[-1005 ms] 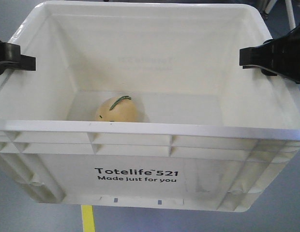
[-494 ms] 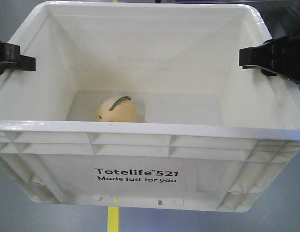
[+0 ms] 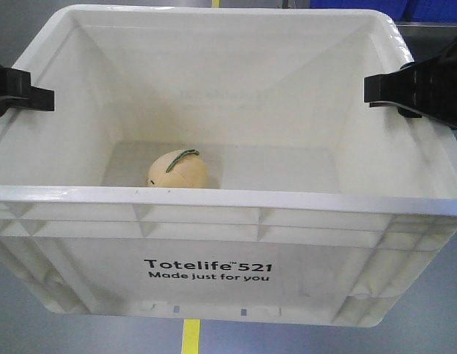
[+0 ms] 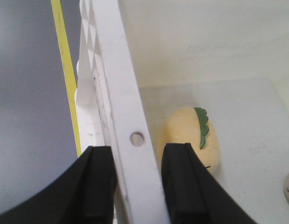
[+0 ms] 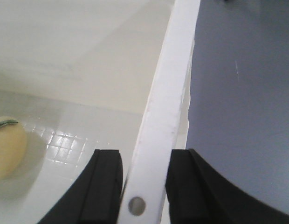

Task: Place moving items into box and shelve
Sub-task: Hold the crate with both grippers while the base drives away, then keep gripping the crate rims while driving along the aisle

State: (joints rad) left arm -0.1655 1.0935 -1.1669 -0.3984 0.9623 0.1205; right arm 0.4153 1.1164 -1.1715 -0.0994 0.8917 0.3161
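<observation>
The grey floor (image 3: pixel 435 324) spreads under everything, and against it the box (image 3: pixel 81 258) fills most of the front view: a big white ribbed plastic crate, open at the top, with "Totelife 521 Made just for you" printed in black on its near wall. Past its far right corner, the edge of some blue bins (image 3: pixel 427 9) shows at the top of the view. I have the box by its two side walls. My left gripper (image 4: pixel 138 158) straddles the left rim, with one black finger pressed against the ribbed outside and the other against the smooth inside, so its jaws are clamped on the wall just below a small round hole in the rim. My right gripper (image 5: pixel 145 161) grips the opposite rim in the same way, a finger on each face of the wall and a matching hole between them. The mango-shaped item (image 3: pixel 177 169) lies on the bottom of the box, left of centre and towards the near wall, apart from both of my grippers. It is pale yellow-orange, with a dark green stem strip (image 4: pixel 201 127) across its top. A narrow yellow line (image 3: pixel 190 336) runs along the floor below the box.
</observation>
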